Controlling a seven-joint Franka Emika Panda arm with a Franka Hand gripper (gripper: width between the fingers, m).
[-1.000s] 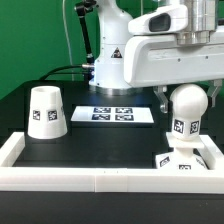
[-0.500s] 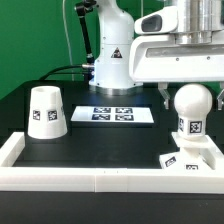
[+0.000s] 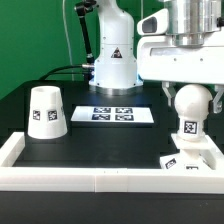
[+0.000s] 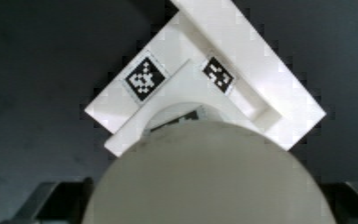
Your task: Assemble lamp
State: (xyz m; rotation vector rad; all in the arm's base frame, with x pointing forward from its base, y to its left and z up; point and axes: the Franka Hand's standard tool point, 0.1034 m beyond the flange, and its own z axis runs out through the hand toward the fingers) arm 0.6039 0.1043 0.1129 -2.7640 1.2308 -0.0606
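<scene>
The round-headed bulb (image 3: 190,104) hangs upright in my gripper (image 3: 190,97), whose jaws are shut on the sides of its head. Its tagged stem points down at the small square base (image 3: 186,162), which lies by the front wall at the exterior view's right. I cannot tell whether the stem touches the base. In the wrist view the bulb head (image 4: 202,172) fills the foreground between my gripper's (image 4: 197,206) dark fingers, and the tagged base (image 4: 179,80) lies beyond it. The tapered shade (image 3: 45,110) stands alone at the exterior view's left.
The marker board (image 3: 122,114) lies flat in the middle at the back. A white rim wall (image 3: 90,180) runs along the front and both sides of the black table. The arm's white pedestal (image 3: 112,62) and cables stand behind the board.
My gripper and the bulb have shifted a little toward the exterior view's right, over the base. The base has shifted slightly the same way. The shade and marker board have not moved.
</scene>
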